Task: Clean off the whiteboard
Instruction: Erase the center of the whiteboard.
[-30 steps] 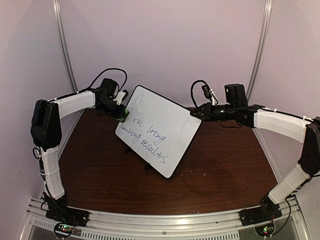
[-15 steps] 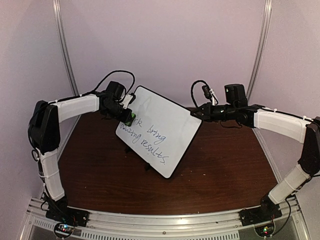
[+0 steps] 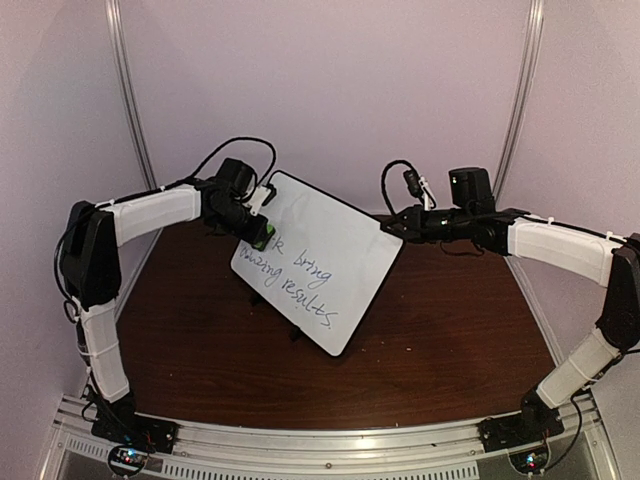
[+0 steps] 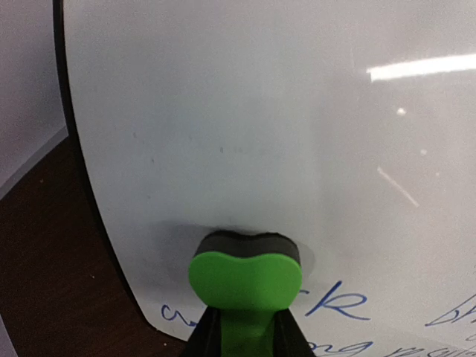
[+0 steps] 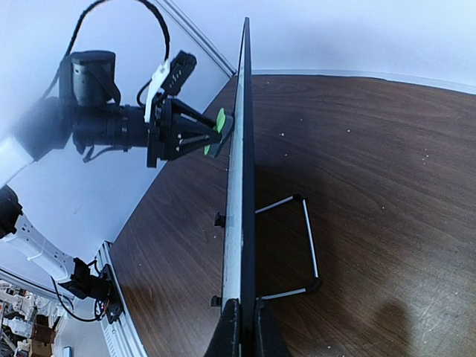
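The whiteboard (image 3: 325, 255) stands tilted on the brown table, with blue handwriting across its lower part. From the left wrist camera the whiteboard (image 4: 260, 134) fills the frame, its upper area wiped blank. My left gripper (image 3: 262, 238) is shut on a green eraser (image 4: 245, 275), whose black felt presses against the board just above the writing. My right gripper (image 3: 392, 227) is shut on the board's right edge. In the right wrist view the whiteboard (image 5: 242, 149) shows edge-on, with my right gripper (image 5: 244, 327) pinching it at the bottom and the eraser (image 5: 220, 123) against its left face.
A wire stand (image 5: 305, 245) props the board from behind on the table (image 3: 440, 330). Small black feet (image 5: 219, 220) stick out along the board's edge. Pale walls enclose the back and sides, and a metal rail (image 3: 330, 445) runs along the near edge.
My left gripper has slid the eraser rightward from the board's left edge onto the first written line, and the start of that line is gone. The right arm has not moved.
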You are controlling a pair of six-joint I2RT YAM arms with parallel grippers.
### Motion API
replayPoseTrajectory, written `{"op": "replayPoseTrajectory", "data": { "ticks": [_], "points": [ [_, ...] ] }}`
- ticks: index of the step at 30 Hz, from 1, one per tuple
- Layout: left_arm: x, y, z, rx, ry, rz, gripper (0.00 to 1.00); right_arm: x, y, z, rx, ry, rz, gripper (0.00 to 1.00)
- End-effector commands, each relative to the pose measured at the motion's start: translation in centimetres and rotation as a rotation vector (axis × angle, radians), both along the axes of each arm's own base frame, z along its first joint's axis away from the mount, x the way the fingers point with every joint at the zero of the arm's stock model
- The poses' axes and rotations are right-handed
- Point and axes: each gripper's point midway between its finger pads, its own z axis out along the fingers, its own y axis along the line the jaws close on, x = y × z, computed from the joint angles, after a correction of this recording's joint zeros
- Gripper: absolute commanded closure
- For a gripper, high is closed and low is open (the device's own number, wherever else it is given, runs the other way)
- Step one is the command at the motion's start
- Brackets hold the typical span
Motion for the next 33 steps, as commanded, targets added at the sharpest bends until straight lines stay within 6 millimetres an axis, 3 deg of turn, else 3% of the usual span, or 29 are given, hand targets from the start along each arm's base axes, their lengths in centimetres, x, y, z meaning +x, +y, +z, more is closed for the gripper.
{"op": "replayPoseTrajectory", "data": {
  "ticks": [1, 6, 11, 17, 24, 29, 33],
  "points": [
    [4.2, -4.0, 4.1, -0.017, -0.144, -0.084, 0.92, -2.1, 2.4, 3.1, 0.039, -0.134, 0.158, 1.00],
    [6.8, -4.7, 4.9, 0.010, -0.179, -0.078, 0.92, -2.2, 2.4, 2.8, 0.035, -0.129, 0.159, 1.00],
    [7.4, -4.7, 4.9, 0.021, -0.185, -0.064, 0.92, -2.2, 2.5, 2.7, 0.033, -0.126, 0.162, 1.00],
    [5.5, -3.1, 1.5, 0.094, -0.085, -0.047, 0.92, -2.3, 2.5, 2.7, 0.030, -0.129, 0.160, 1.00],
    [2.2, -1.3, -0.8, 0.112, -0.008, -0.029, 0.92, -2.3, 2.5, 2.7, 0.028, -0.131, 0.160, 1.00],
    [1.0, -0.7, -1.5, 0.115, 0.005, -0.034, 0.93, -2.3, 2.5, 2.7, 0.028, -0.131, 0.159, 1.00],
    [0.0, -1.4, -1.2, 0.072, 0.021, -0.065, 0.93, -2.3, 2.5, 2.8, 0.027, -0.132, 0.159, 1.00]
  ]
}}
